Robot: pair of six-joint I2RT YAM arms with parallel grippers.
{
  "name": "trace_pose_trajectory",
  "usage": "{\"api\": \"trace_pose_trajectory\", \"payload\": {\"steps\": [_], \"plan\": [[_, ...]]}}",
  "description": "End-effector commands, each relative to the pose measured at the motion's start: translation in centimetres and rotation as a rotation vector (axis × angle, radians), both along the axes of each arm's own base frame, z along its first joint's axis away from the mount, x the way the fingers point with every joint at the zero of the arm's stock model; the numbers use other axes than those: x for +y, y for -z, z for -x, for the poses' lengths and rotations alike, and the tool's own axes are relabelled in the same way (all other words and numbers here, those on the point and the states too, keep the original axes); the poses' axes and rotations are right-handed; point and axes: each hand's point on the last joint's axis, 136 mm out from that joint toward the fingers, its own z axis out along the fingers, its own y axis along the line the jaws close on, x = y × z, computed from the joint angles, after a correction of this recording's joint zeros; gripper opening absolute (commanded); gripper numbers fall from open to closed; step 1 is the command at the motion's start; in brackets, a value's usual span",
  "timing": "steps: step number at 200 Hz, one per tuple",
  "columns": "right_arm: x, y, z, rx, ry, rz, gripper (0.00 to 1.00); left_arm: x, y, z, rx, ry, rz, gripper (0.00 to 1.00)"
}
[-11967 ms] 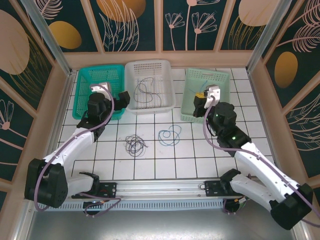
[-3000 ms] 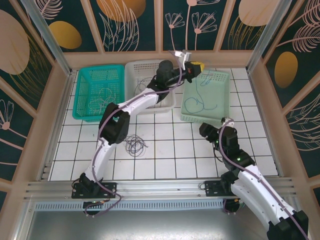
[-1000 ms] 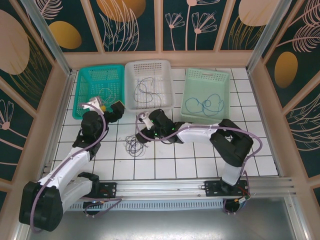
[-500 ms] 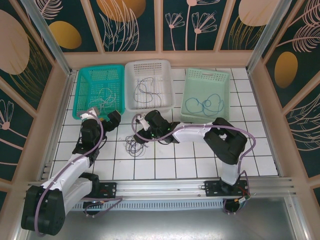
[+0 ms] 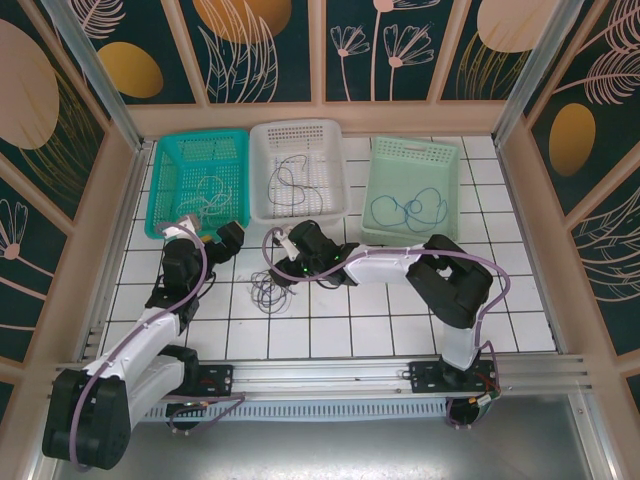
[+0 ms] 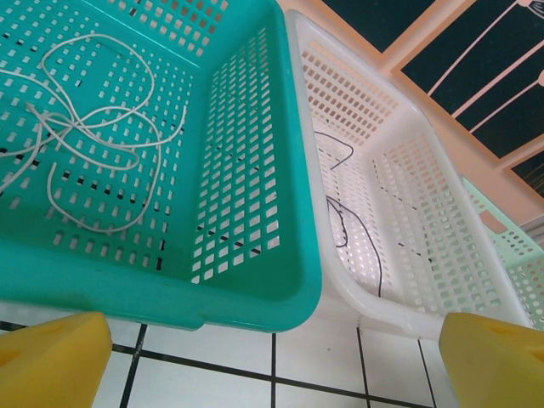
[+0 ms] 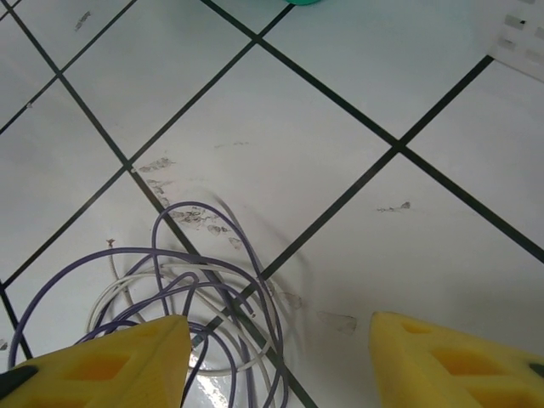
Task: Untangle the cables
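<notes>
Cables [image 7: 170, 285] lie under the low-reaching right tool [image 7: 276, 327], spread; left tool [image 6: 272, 327], spread, faces teal basket [image 6: 255, 212].

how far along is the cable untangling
Done: a pale white cable lies in the teal plastic basket, a thin dark cable in the white basket, a blue cable in the pale green basket. In hand: the right fingers hover open over a purple-and-white tangle on the tiled floor, gripping nothing. Left: separating that tangle.
</notes>
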Motion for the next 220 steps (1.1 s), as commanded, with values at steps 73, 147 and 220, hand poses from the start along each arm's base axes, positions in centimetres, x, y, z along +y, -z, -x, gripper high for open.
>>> {"api": "trace_pose_trajectory", "payload": {"steps": [73,147,220], "plan": [[0.3,0.9,3.2,0.066,-0.1,0.015,0.56,-0.6,-0.7,-0.4,-0.022,0.032,0.032,0.99],[1.0,-0.1,1.9,0.028,-0.044,-0.037,0.2,-0.9,-0.9,-0.8,-0.024,0.041,0.042,0.99],[-0.8,-3.5,1.6,-0.046,0.02,-0.085,0.0,-1.7,-0.5,-1.1,-0.008,0.072,0.068,0.99]]}}
